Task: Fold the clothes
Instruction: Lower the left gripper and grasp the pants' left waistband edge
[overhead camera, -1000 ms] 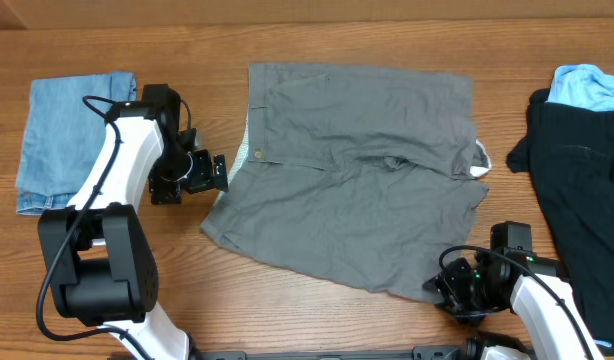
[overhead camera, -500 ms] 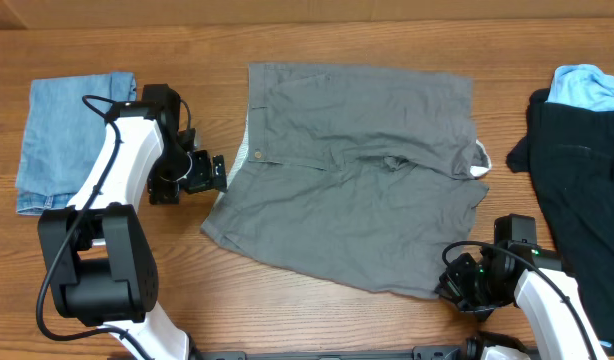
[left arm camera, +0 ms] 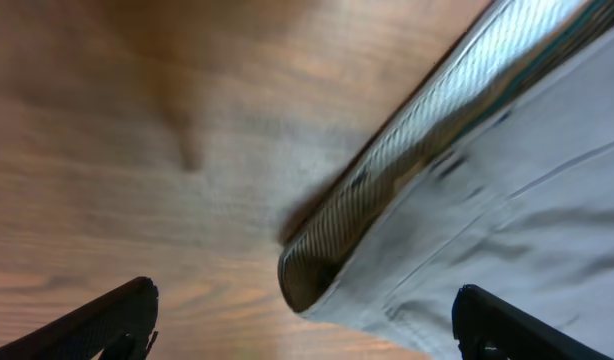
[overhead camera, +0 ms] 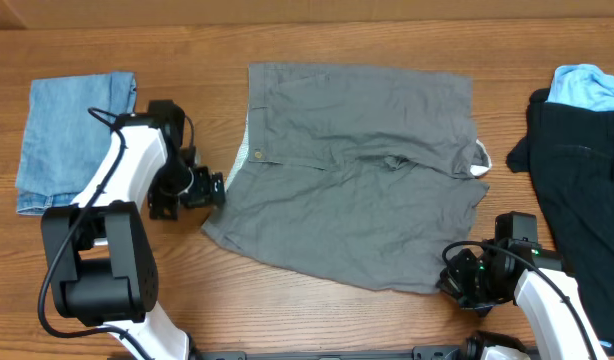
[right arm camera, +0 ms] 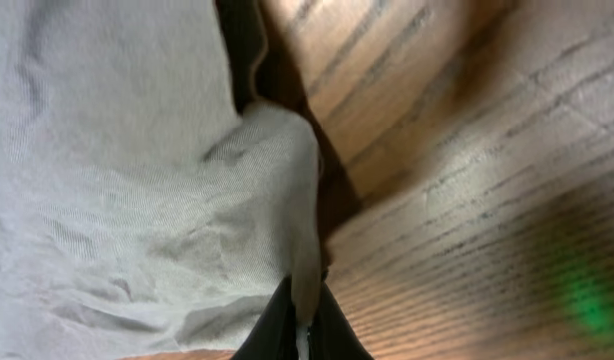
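**Overhead view.** The wooden table (overhead camera: 317, 330) bears the grey shorts (overhead camera: 357, 170), which lie spread flat at its middle. Their waistband button (overhead camera: 259, 154) sits near their left edge. A black garment (overhead camera: 582, 200) lies close beside the shorts on their right. Folded blue denim (overhead camera: 67, 140) lies well apart on their left. A light blue cloth (overhead camera: 592, 85) rests at the far end of the black garment.

Only this view shows the arms. The left arm (overhead camera: 127, 190) rises from its base on the near side of the shorts, arches away, and bends back toward them. The left gripper (overhead camera: 202, 190) is just beside their near left corner. The right arm (overhead camera: 547, 300) lies low and short, and the right gripper (overhead camera: 457, 280) is at the shorts' near right corner.

**Left wrist view (blurred).** This view alone shows the opening of the left gripper. Its two fingers (left arm camera: 112, 320) stand wide apart at the bottom corners of the picture. The rolled corner of the shorts' hem lies between them, touching neither, with bare wood beside it.

**Right wrist view.** This view alone shows the grip. The fingers (right arm camera: 282, 325) are pressed together, and the edge of the shorts' hem runs down into the closed tips, pinched there. A dark shadow lies along the fold where it meets the wood.
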Controlling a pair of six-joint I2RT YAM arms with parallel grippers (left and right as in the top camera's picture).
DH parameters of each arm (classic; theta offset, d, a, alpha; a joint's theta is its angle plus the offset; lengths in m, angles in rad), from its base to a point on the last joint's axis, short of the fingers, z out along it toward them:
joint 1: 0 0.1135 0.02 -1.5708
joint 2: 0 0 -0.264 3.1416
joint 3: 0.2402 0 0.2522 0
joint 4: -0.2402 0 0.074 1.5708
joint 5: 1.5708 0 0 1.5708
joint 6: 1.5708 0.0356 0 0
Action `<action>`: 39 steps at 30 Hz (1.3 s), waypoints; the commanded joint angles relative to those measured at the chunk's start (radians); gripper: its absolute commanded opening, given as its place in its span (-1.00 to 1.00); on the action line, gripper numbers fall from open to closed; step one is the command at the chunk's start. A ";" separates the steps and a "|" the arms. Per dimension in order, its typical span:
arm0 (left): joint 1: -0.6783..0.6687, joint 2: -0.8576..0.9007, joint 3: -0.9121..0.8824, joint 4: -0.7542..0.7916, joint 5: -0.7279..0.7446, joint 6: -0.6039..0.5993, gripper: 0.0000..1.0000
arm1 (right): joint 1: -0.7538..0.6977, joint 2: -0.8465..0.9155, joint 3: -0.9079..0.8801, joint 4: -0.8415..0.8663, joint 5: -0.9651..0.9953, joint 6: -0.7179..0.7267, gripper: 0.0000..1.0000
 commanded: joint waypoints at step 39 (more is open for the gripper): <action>-0.008 -0.003 -0.143 0.094 0.080 0.026 0.32 | 0.004 -0.005 0.023 0.021 0.020 -0.029 -0.90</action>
